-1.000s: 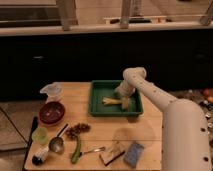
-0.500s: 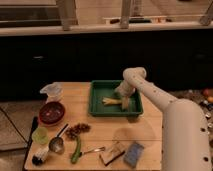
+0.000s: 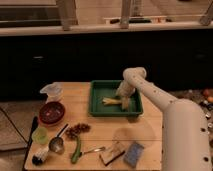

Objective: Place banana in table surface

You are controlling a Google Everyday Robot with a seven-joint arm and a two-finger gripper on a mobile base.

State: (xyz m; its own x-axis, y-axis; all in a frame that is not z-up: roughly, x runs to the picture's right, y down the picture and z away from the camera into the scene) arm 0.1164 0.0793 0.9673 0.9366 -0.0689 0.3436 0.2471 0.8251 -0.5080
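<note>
Banana [image 3: 111,101], pale yellow and curved, lies inside the green tray [image 3: 96,109], toward its right half, and not on the tabletop [image 3: 150,129]. The arm reaches down from the right into the tray. The end effector [image 3: 123,96] sits at the banana's right end, either touching it or just above it; which of the two cannot be told, nor whether the end effector is clenched on the fruit or released.

Step in hand, as judged: the pick-up phase, with the fruit not yet lifted clear of the tray. The next move calls for a secure hold on the banana, a lift high enough to clear the tray's raised wall, and a carry to a bare patch of wood. The open area in front of the tray, between it and the blue sponge [image 3: 134,154], looks the nearest suitable spot. To the left, the red bowl [image 3: 51,112], the spoon [image 3: 57,143] and the long green vegetable [image 3: 76,150] crowd the surface, so a placement there would risk a nudge. Release should come only once the fruit rests on the wood.
</note>
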